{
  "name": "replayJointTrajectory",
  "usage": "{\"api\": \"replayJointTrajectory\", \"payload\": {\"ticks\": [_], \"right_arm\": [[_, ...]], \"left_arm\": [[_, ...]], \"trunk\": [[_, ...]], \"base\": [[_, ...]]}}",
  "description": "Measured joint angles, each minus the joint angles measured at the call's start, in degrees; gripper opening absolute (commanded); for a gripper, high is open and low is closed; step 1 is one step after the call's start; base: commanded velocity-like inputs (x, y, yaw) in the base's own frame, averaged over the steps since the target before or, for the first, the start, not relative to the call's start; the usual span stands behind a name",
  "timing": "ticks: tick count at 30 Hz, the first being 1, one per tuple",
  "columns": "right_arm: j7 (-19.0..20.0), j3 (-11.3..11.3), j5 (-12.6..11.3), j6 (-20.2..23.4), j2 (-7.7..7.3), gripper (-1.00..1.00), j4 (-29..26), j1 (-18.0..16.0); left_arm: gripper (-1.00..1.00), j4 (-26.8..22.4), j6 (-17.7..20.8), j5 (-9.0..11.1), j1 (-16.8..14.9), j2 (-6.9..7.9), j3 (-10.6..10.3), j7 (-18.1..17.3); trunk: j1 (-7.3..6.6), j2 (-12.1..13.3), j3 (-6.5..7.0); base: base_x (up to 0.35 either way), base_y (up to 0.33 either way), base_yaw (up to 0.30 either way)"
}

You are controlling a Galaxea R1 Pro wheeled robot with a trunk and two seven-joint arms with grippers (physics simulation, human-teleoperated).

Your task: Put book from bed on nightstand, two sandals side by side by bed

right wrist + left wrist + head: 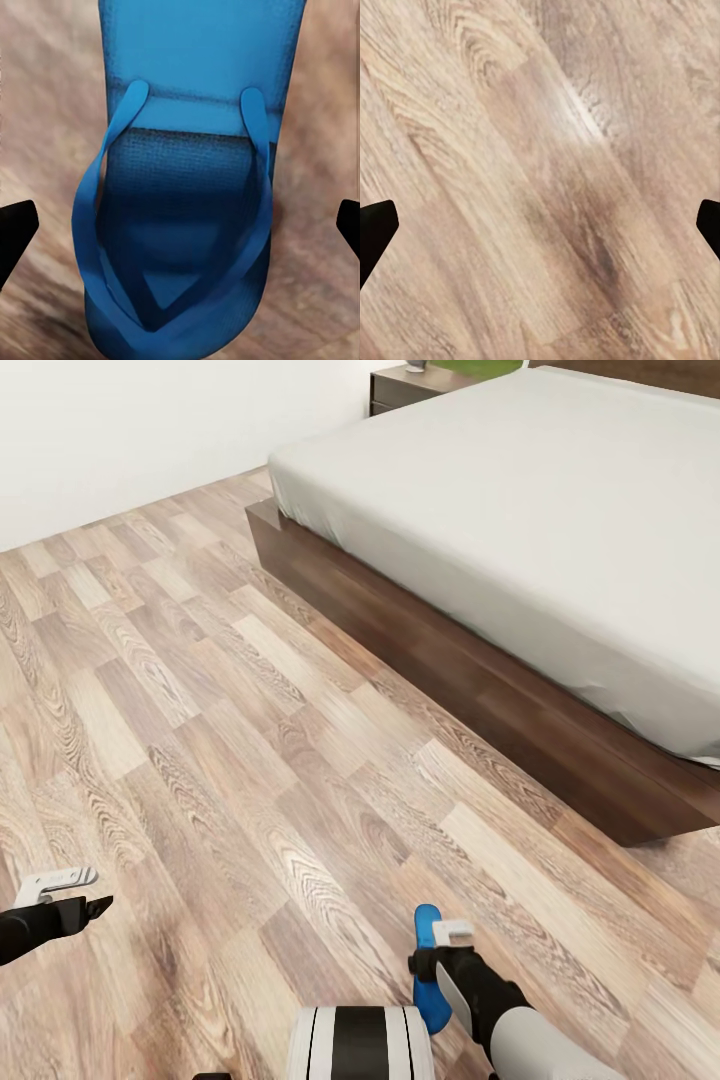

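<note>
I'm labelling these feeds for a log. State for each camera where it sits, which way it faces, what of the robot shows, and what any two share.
Head view: on the robot's head, looking forward and down over the wood floor to the bed and nightstand; shows the left gripper, right gripper and trunk.
Left wrist view: near the left gripper, facing bare floor; dark fingertips at the edges, spread.
Right wrist view: near the right gripper, facing down on a blue sandal; fingertips wide apart.
Shared: head and right wrist views both show that sandal.
</note>
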Motion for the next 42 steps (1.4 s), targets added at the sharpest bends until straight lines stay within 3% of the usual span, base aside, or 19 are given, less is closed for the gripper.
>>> {"api": "replayJointTrajectory", "payload": {"ticks": [14,20,29,35,42], "right_arm": [[-0.03,-0.01,0.00,0.00,0.02,1.00,0.00,-0.52],[-0.03,0.01,0.00,0.08,0.02,1.00,0.00,-0.72],[-0.04,-0.03,0.00,1.27,0.02,1.00,0.00,-1.31],[-0.04,-0.01,0.00,1.48,0.02,1.00,0.00,-1.61],[-0.04,-0.02,0.00,1.56,0.02,1.00,0.00,-1.83]], "left_arm": [[1.00,-0.01,0.03,-0.01,0.00,0.00,0.00,0.00],[1.00,-0.01,0.00,0.01,0.00,0.00,0.00,0.00],[1.00,-0.01,-0.01,-0.02,0.00,0.00,0.00,0.00],[1.00,-0.01,0.00,0.00,0.00,0.00,0.00,0.00],[1.00,-0.01,0.01,-0.04,0.00,0.00,0.00,0.00]], "trunk": [[0.00,0.00,0.00],[0.16,-0.08,-1.32],[0.15,-0.08,-1.33],[0.31,-0.16,-2.65],[0.31,-0.16,-2.66]], "base": [[0.000,0.000,0.000],[0.000,0.000,0.000],[0.000,0.000,0.000],[0.000,0.000,0.000],[0.000,0.000,0.000]]}}
